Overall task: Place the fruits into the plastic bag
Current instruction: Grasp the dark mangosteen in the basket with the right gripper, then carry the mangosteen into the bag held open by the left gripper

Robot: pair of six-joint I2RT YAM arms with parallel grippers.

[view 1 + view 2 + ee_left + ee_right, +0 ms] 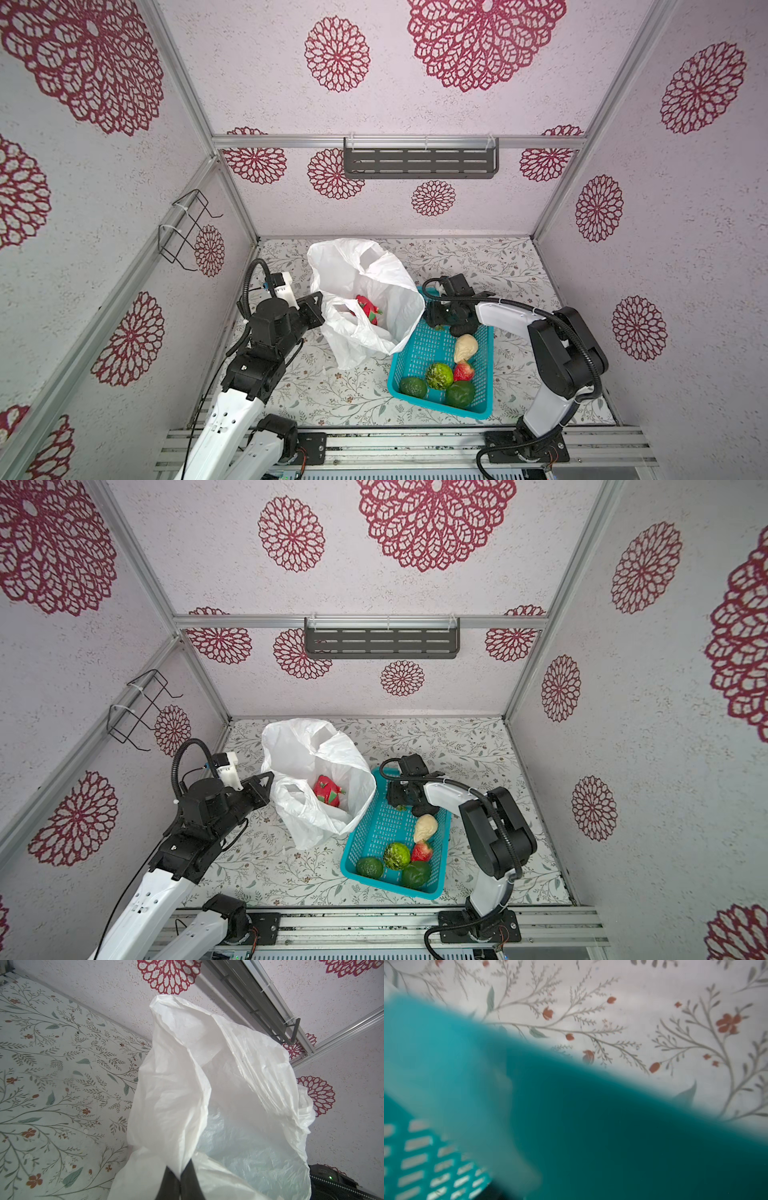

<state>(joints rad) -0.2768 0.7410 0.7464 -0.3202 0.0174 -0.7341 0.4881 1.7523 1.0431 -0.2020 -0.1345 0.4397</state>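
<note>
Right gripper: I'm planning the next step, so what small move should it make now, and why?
Probably close on the black fruit. The right gripper sits low at the far end of the teal basket beside that fruit, while the left gripper pinches the plastic bag open, with only the dragon fruit inside.
</note>
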